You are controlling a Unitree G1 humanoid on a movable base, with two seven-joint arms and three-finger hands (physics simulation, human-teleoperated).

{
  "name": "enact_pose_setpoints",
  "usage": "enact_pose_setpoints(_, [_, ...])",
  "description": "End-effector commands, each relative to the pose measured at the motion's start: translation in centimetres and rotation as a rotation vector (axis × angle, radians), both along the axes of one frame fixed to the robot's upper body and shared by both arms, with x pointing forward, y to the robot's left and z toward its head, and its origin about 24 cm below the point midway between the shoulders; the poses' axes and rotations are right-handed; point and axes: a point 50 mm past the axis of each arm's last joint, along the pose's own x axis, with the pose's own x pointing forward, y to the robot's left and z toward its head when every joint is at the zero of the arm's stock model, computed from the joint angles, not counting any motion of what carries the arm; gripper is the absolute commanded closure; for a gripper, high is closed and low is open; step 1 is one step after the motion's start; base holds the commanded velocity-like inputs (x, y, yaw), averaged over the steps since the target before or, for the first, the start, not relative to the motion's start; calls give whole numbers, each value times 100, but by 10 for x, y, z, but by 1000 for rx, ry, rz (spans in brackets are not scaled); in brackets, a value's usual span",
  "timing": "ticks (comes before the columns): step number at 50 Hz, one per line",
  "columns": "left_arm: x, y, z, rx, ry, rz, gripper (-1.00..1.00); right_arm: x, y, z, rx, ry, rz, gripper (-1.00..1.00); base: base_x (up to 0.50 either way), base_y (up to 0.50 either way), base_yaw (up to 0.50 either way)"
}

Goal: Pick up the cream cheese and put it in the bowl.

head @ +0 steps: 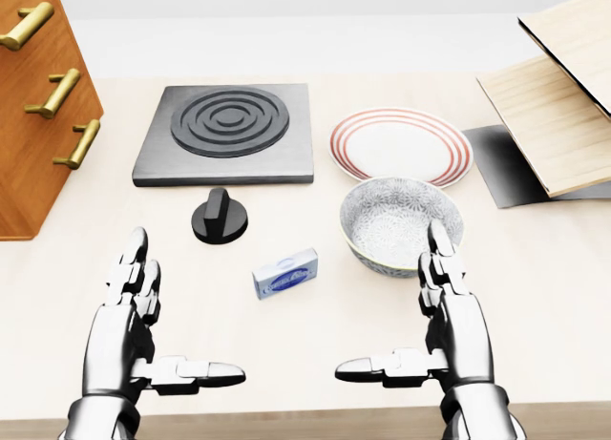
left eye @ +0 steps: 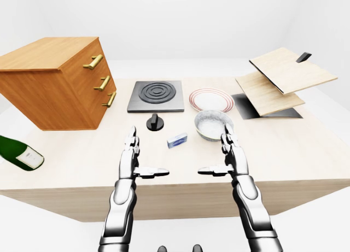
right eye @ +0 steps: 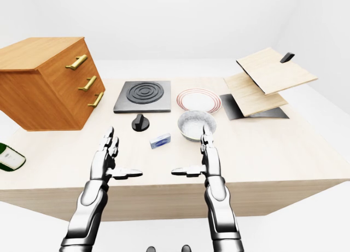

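The cream cheese (head: 285, 273) is a small blue-and-white box lying on the pale wooden table (head: 535, 278), between my two hands and a little above them in the head view. A grey patterned bowl (head: 401, 225) stands just right of it, empty. My left hand (head: 158, 330) is open, fingers up and thumb pointing right, below and left of the box. My right hand (head: 420, 325) is open too, thumb pointing left, with its fingertips just below the bowl's rim. Neither hand touches anything.
A black knob (head: 220, 217) sits above-left of the box, below a dark stove plate (head: 227, 133). A red-rimmed plate (head: 401, 146) lies above the bowl. A wooden drawer cabinet (left eye: 57, 80) stands left, a green bottle (left eye: 19, 152) lies far left, and wooden boards (left eye: 281, 77) are at right.
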Motion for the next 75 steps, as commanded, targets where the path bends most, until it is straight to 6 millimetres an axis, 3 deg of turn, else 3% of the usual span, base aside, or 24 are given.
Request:
enact_pose_setpoints(1, [1,10,-7,6,8,7,-100,0,-4,-4,13,14,13,-100,0,0,0])
enact_pose_setpoints(8, [-1,10,-5,-10,0,1,-100,-1,-3,1,33,-7,38,-100,0,0,0])
enact_pose_setpoints(14, [-1,7,-11,-10,8,-8,-100,2,-6,-6,49,13,32,-100,0,0,0])
enact_pose_setpoints(29, [-1,6,-14,-19,21,-18,-100,3,-6,-9,20,16,32,-100,0,-47,0])
enact_pose_setpoints(58, [0,6,-11,-18,6,-32,-100,5,-2,-7,29,9,49,-100,16,0,0])
enact_pose_setpoints(71, [43,13,-21,177,93,-68,-100,1,1,-5,31,-6,73,-100,0,0,0])
enact_pose_setpoints(75, [55,16,-40,242,210,-48,-100,-2,3,-3,26,-17,94,-100,0,0,0])
